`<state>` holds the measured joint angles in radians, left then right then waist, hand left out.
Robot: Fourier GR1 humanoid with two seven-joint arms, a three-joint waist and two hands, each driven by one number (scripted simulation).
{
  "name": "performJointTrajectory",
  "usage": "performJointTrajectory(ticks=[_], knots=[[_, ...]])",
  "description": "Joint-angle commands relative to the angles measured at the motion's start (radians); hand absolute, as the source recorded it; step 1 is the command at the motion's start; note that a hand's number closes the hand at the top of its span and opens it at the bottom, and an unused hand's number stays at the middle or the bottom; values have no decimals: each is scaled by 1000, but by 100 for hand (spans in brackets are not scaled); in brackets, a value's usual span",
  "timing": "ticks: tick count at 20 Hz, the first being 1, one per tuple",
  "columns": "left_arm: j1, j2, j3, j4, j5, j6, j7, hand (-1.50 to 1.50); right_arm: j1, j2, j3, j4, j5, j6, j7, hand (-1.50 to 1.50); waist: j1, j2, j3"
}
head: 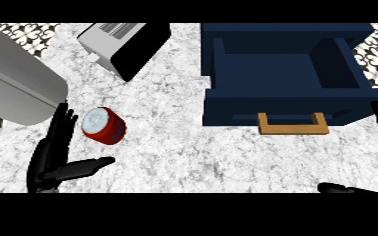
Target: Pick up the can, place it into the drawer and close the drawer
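The left hand (52, 150) stands open, fingers straight, just beside the red can (102, 125), holding nothing. The navy drawer (236, 105) sits pulled out. The right hand (343, 189) barely shows, so I can't tell its state.

can (103, 125): one
drawer (284, 105): one
handle (293, 125): one
toaster (122, 45): one
grey object (26, 87): one
hands: two, left hand (50, 152) and right hand (339, 188)

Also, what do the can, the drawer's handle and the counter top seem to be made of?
Can: likely metal, glossy red side, pale silvery lid. Handle: looks like wood or brass, matte tan. Counter top: seemingly marble, white with grey veins.
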<state>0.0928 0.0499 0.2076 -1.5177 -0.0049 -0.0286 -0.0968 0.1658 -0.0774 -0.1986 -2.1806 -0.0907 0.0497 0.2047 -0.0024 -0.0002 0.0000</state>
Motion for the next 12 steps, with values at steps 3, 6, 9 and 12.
performJointTrajectory(ticks=[3,6,9,12], knots=[[-59,16,50,232,8,10,-142,-150,56,-8,-50,-49,-49,47,-8,-150,-3,0,0],[-152,47,65,291,28,11,-113,-150,-32,-3,-39,-1,-23,13,25,-150,-1,1,0],[-136,54,71,389,15,10,-190,-150,56,9,-64,-69,-55,51,5,-150,-4,0,0],[-171,59,80,517,16,8,-272,-150,-11,18,-27,-29,13,18,15,-150,-2,1,0]])
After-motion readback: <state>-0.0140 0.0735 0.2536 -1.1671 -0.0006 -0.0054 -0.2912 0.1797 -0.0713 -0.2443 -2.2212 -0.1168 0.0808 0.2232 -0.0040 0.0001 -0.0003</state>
